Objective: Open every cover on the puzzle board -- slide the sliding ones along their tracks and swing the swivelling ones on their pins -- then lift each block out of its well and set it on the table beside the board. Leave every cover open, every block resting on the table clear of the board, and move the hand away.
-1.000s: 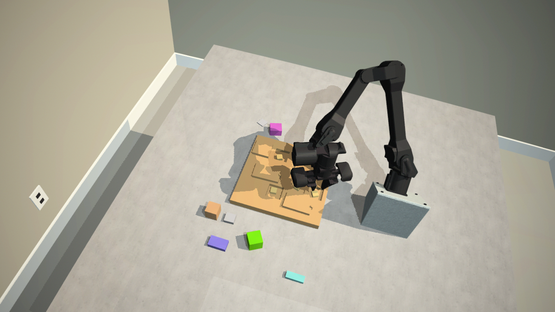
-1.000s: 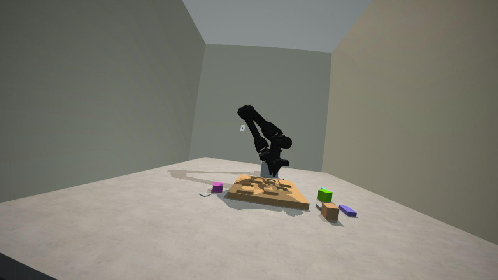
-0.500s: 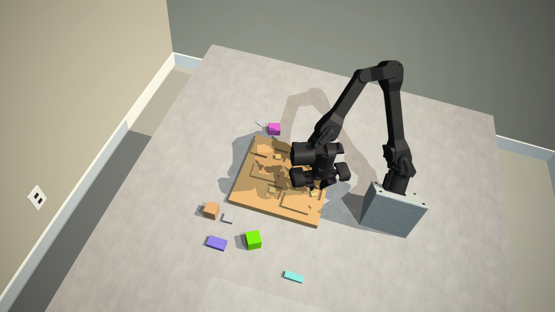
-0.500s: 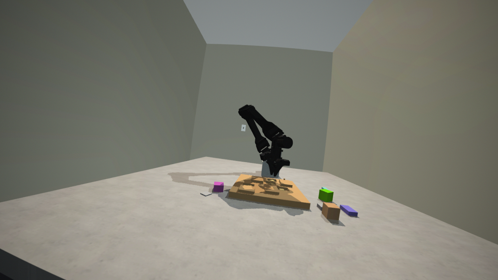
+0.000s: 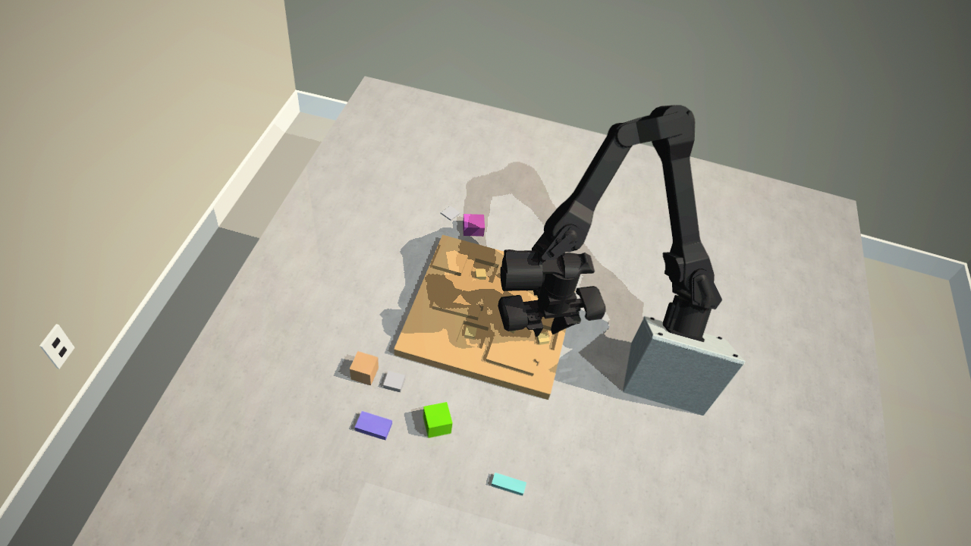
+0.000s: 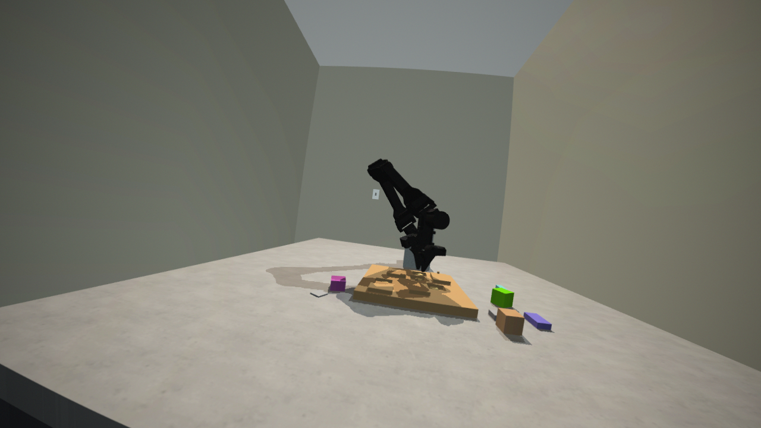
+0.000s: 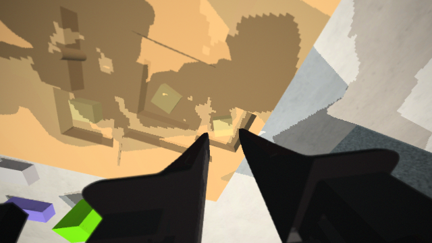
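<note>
Blocks of pale yellow stood in open wells on the puzzle board: one near the far end, one in a middle well, one beside that, and a corner block by the edge nearest the arm's base. We judged the uncovering largely behind us, since these four wells lay exposed, with raised panels that we took for the covers. Shadow and the arm kept us from vouching for every one.

The lifting was all left to do: we saw none of the yellow blocks on the table. The magenta cube, orange cube and green cube there looked like bystanders.

Our gripper was parted about a third of its range, with nothing between its fingers, and hovered above the corner well. We reckoned that block the likely first to come out, and squaring the fingers to it before descending seemed wise.
</note>
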You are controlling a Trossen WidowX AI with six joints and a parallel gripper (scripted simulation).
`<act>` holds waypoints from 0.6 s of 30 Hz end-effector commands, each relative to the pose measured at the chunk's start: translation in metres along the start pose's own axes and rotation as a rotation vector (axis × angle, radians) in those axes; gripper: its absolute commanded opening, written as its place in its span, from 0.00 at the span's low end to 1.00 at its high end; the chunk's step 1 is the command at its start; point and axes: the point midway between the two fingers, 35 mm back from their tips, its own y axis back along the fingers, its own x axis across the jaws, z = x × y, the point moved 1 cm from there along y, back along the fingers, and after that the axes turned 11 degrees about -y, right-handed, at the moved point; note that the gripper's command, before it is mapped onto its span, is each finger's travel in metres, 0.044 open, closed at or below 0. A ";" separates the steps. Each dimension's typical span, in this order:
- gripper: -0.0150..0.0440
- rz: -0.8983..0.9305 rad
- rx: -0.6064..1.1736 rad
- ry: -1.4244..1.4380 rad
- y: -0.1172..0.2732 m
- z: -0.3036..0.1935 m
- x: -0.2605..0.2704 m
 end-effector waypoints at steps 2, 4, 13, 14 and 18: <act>0.50 -0.006 -0.004 0.005 -0.006 0.001 -0.001; 0.50 -0.006 -0.005 0.005 -0.008 0.001 -0.001; 0.50 -0.006 -0.005 0.005 -0.010 0.001 -0.001; 0.50 -0.006 -0.005 0.005 -0.011 0.001 -0.001; 0.50 -0.006 -0.005 0.005 -0.014 0.001 -0.001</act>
